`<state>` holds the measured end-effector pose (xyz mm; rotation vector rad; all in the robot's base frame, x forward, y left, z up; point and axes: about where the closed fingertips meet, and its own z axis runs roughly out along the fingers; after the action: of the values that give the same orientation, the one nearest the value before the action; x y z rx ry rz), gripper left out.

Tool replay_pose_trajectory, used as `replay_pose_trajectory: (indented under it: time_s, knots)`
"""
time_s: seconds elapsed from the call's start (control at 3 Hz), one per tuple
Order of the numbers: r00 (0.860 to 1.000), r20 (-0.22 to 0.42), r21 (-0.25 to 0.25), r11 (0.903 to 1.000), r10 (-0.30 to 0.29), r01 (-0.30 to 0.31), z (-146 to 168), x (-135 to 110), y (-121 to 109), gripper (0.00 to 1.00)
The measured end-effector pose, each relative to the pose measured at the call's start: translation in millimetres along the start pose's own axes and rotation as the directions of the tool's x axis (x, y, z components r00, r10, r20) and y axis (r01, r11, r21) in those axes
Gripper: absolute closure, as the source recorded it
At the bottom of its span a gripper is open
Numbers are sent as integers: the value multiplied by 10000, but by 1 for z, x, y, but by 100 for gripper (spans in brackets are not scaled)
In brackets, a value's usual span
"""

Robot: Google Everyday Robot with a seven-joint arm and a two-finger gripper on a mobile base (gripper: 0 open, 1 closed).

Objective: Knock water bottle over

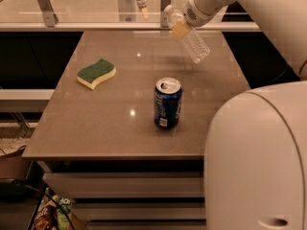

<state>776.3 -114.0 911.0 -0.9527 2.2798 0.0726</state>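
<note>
Jaws of the gripper (177,28) closed on the upper part of the small clear ribbed plastic water bottle (196,46); one pale yellow pad (179,31) lies across its front below the clear shoulder, the other is hidden behind it. Gripper sits over the far right part of the worktop (120,128), at the end of the white arm (249,4) that reaches in from the upper right

Bottle tilted, not upright: cap up and to the left, base down and to the right, toward the worktop's right edge. Cannot tell whether the base touches the surface. Body clear, ribbed, see-through against the worktop

Worktop: smooth grey-brown slab, slightly glossy, small light spots reflected on it. Open surface all round the bottle: bare to its left across the far half, and bare between it and the front things. Right edge near the bottle's base; dark gap beyond it

Blue aluminium soda can (168,103), upright, top opened, near the middle front, well apart from the bottle. Green-topped yellow wavy sponge (97,73), soft and flat, on the left side, well apart from both

Rounded white robot body (259,162) fills the near right corner, covering the worktop's front right part
</note>
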Motion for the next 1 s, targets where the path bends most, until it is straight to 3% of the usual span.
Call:
replay_pose_trajectory:
  time_s: [0.33, 1.0]
  knots:
    - [9957, -781, -62, 9987, -502, 498, 11, 9, 9, 100]
    - [9669, -2100, -359, 9895, -1447, 1402, 31, 25, 23, 100]
